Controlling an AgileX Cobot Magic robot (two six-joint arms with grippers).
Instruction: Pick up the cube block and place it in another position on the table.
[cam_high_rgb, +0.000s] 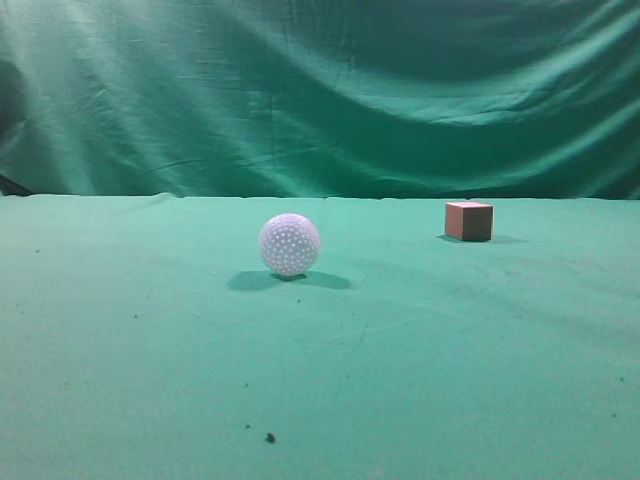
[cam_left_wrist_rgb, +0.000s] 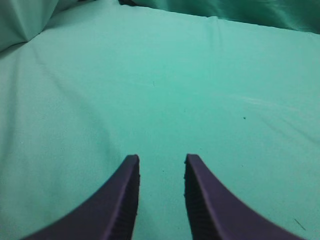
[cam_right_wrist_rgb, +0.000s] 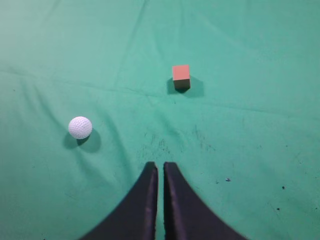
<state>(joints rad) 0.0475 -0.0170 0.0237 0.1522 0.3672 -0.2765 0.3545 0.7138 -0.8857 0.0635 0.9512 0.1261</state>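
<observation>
The cube block (cam_high_rgb: 469, 220) is a small reddish-brown cube with a pinkish top, standing on the green table (cam_high_rgb: 450, 340) at the right rear. It also shows in the right wrist view (cam_right_wrist_rgb: 181, 77), far ahead of my right gripper (cam_right_wrist_rgb: 160, 164), which is shut and empty above the cloth. My left gripper (cam_left_wrist_rgb: 161, 157) is open and empty over bare green cloth; no cube shows in its view. Neither gripper appears in the exterior view.
A white dimpled ball (cam_high_rgb: 289, 244) rests near the table's middle, left of the cube; it also shows in the right wrist view (cam_right_wrist_rgb: 80, 127). A wrinkled green curtain (cam_high_rgb: 320, 90) hangs behind the table. Small dark specks (cam_high_rgb: 270, 437) dot the cloth.
</observation>
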